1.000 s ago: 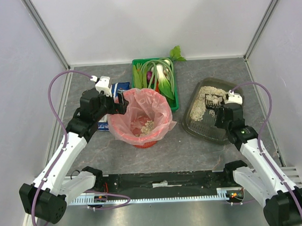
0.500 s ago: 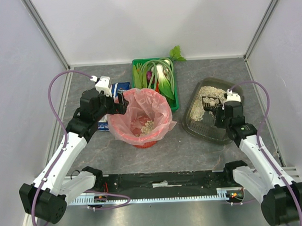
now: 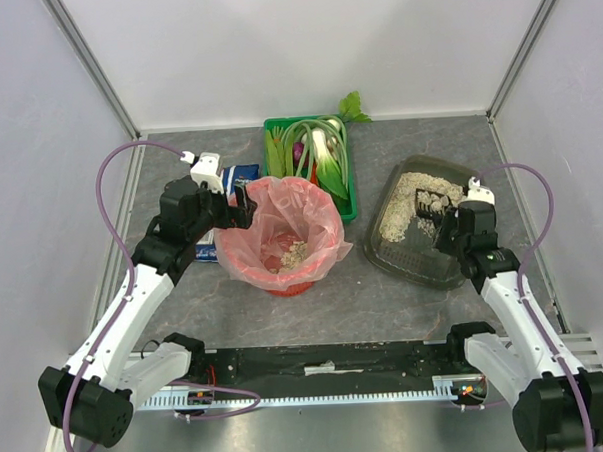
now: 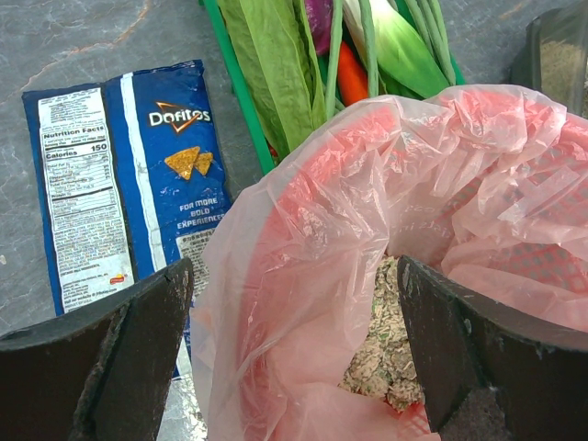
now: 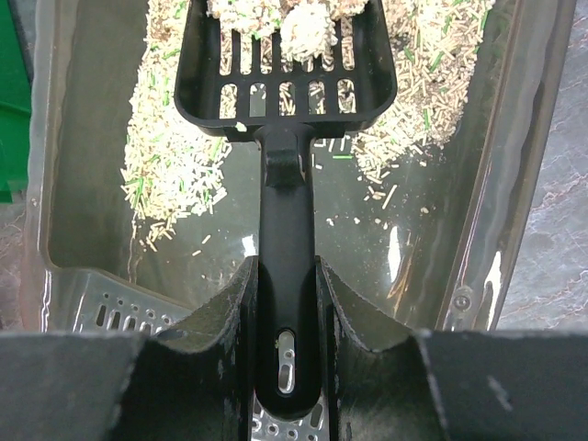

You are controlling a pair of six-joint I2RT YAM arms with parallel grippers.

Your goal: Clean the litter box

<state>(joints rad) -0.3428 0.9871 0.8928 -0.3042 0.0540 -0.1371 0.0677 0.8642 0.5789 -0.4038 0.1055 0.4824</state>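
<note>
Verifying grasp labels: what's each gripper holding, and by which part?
Right gripper: black litter scoop, clamped by its handle. Left gripper: open, holds nothing.

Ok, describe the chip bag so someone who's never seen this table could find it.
Find the red bin lined with a pink bag in the middle of the table. Lying flat at its left is a blue Doritos bag. It's the only printed packet; the green crate holds vegetables.
</note>
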